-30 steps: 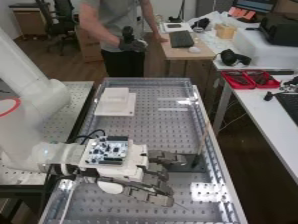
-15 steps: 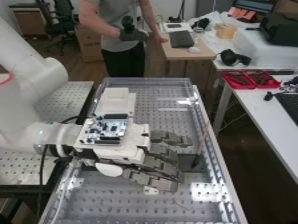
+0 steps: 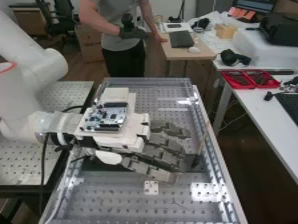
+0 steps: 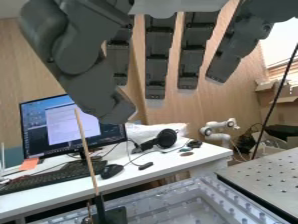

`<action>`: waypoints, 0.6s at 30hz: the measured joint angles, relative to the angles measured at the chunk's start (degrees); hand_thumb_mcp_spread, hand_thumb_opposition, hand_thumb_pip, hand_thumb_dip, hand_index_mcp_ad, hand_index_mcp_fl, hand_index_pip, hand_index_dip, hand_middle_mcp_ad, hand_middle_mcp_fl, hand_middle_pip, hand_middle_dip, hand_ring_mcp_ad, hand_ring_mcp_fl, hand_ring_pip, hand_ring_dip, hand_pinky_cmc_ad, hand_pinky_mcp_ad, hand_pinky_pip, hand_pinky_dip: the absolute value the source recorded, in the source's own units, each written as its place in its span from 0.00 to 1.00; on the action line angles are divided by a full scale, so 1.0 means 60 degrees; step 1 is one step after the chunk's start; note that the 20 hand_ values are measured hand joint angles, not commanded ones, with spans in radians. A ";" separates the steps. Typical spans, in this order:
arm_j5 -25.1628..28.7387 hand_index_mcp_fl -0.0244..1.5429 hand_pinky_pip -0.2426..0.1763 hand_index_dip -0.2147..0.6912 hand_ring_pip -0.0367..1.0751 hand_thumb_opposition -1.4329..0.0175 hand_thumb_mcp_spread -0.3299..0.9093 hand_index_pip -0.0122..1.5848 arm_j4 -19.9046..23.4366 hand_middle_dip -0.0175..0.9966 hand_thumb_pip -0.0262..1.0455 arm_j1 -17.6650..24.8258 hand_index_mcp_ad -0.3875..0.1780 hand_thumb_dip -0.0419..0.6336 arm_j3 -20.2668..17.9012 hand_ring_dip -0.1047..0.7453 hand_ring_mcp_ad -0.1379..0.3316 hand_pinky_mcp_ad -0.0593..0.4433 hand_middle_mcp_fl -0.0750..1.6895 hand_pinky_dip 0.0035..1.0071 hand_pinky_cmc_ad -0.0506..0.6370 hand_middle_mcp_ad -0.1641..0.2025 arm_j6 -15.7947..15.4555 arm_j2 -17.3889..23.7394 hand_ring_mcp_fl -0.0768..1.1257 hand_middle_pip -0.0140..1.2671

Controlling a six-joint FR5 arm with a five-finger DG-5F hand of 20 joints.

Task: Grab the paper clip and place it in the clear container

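Since the earlier frames, the hand (image 3: pixel 165 145) has risen higher above the perforated bench (image 3: pixel 120 200), and a small white plate (image 3: pixel 151 187) that it was covering now lies uncovered.

Nearest in the high view, a faint thin line (image 3: pixel 179 204) lies on the near part of the bench; whether it is the paper clip is too hard to make out. Just beyond comes the white plate, near the fingers. Over the bench's middle is the hand, open, its fingers close to straight, with a circuit board (image 3: pixel 106 117) on its back. Close by the fingertips, a slim stick (image 3: pixel 202 137) rises near the bench's long edge. Toward the bench's far end sits a white box (image 3: pixel 116 95), partly hidden behind the circuit board. Past that same long edge, a white table (image 3: pixel 256 107) holds red trays (image 3: pixel 247 88).

From the wrist, the hand (image 4: pixel 157 55) has its thumb clear of the fingers. Past the bench, this view gives the front of a monitor (image 4: pixel 70 125), a mouse (image 4: pixel 112 171) and headphones (image 4: pixel 165 138), then a small white robot arm (image 4: pixel 216 131) farther off. Thumb and picture edge cut off parts of the monitor and stick. Which part is the clear container cannot be told.
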 joint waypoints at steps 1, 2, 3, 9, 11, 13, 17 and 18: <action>0.0010 0.05 0.61 0.03 0.41 0.43 0.64 0.55 -0.0018 0.53 0.83 0.0007 0.35 0.56 -0.0001 0.53 0.46 0.52 0.21 0.41 0.66 0.47 -0.0019 0.0011 0.19 0.30; 0.0018 0.04 0.62 0.03 0.41 0.43 0.64 0.58 -0.0036 0.53 0.83 0.0014 0.35 0.56 0.0002 0.53 0.46 0.52 0.21 0.41 0.65 0.47 -0.0040 0.0031 0.19 0.30; 0.0025 0.03 0.62 0.03 0.41 0.44 0.64 0.61 -0.0055 0.53 0.83 0.0018 0.35 0.56 0.0004 0.53 0.46 0.52 0.21 0.41 0.65 0.47 -0.0046 0.0043 0.19 0.29; 0.0022 0.02 0.62 0.04 0.41 0.45 0.64 0.70 -0.0184 0.53 0.83 0.0026 0.35 0.56 0.0076 0.54 0.46 0.52 0.21 0.41 0.65 0.47 -0.0102 0.0101 0.18 0.29; 0.0007 0.02 0.62 0.06 0.41 0.44 0.64 0.74 -0.0203 0.53 0.83 0.0026 0.35 0.56 0.0086 0.54 0.46 0.52 0.21 0.41 0.65 0.47 -0.0115 0.0116 0.18 0.28; 0.0006 0.02 0.62 0.05 0.41 0.44 0.63 0.76 -0.0218 0.53 0.83 0.0022 0.35 0.56 0.0102 0.54 0.46 0.52 0.21 0.42 0.65 0.47 -0.0127 0.0118 0.18 0.28; 0.0027 0.02 0.62 0.06 0.41 0.44 0.63 0.77 -0.0304 0.53 0.83 0.0009 0.35 0.56 0.0154 0.53 0.46 0.52 0.21 0.44 0.65 0.47 -0.0182 0.0090 0.18 0.28; 0.0038 0.02 0.62 0.06 0.41 0.44 0.63 0.77 -0.0311 0.52 0.83 0.0003 0.35 0.56 0.0158 0.53 0.46 0.52 0.21 0.44 0.65 0.47 -0.0216 0.0066 0.18 0.27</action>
